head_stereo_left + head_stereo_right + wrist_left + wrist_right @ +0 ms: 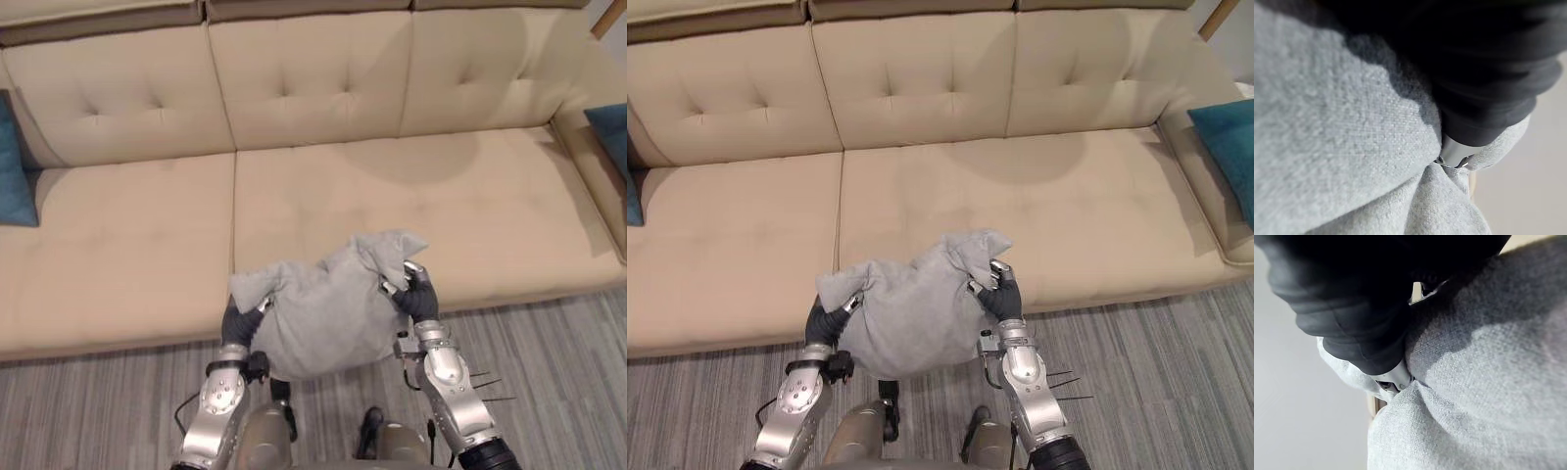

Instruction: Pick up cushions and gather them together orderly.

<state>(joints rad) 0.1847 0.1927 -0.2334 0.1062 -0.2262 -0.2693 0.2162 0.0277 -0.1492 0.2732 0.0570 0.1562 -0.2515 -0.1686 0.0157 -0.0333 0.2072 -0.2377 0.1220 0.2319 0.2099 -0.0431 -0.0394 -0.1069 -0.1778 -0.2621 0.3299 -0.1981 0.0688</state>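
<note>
Cushion [323, 318], grey: long axis spans left hand [238, 323] to right hand [419, 299], fingers [1452, 152] pinching both ends, over sofa [470, 196] front edge.

Beige sofa [323, 196] across the far side, backrest in three tufted panels, seat split by a seam left of centre. Grey striped carpet [549, 343] along the near side, running up to the sofa's front edge. Wooden strip [608, 18] at far right corner, identity unclear.
</note>
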